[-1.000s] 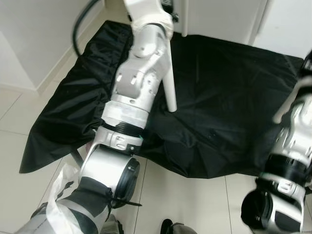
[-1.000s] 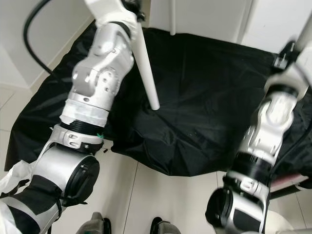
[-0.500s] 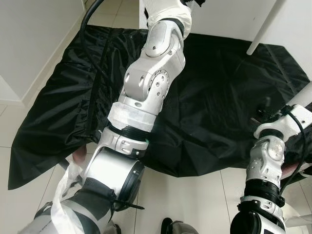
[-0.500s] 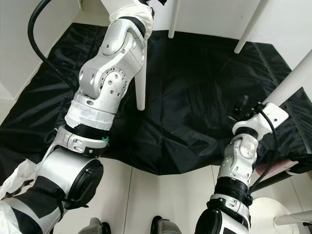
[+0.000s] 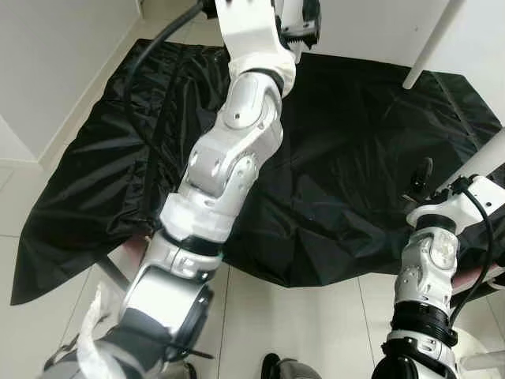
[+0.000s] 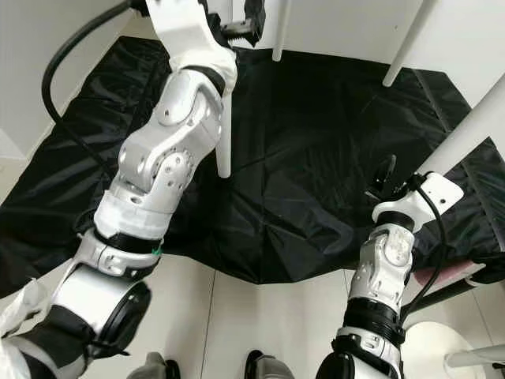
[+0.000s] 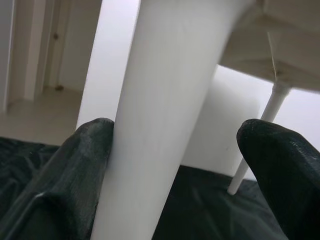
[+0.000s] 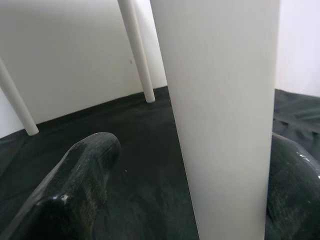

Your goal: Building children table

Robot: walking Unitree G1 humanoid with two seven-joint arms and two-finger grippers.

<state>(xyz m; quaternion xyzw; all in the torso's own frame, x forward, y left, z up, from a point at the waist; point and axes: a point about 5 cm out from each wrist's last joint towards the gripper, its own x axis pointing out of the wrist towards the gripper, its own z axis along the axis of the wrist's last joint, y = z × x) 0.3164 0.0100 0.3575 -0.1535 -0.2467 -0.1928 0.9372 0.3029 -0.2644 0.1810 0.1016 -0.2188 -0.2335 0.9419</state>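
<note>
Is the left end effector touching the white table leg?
Touching. In the left wrist view one black finger presses against the white table leg; the other finger stands clear of it.

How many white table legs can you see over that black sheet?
4. One leg by the left gripper, one at the sheet's far edge, one far right, and one at the right gripper. None seem hidden.
</note>
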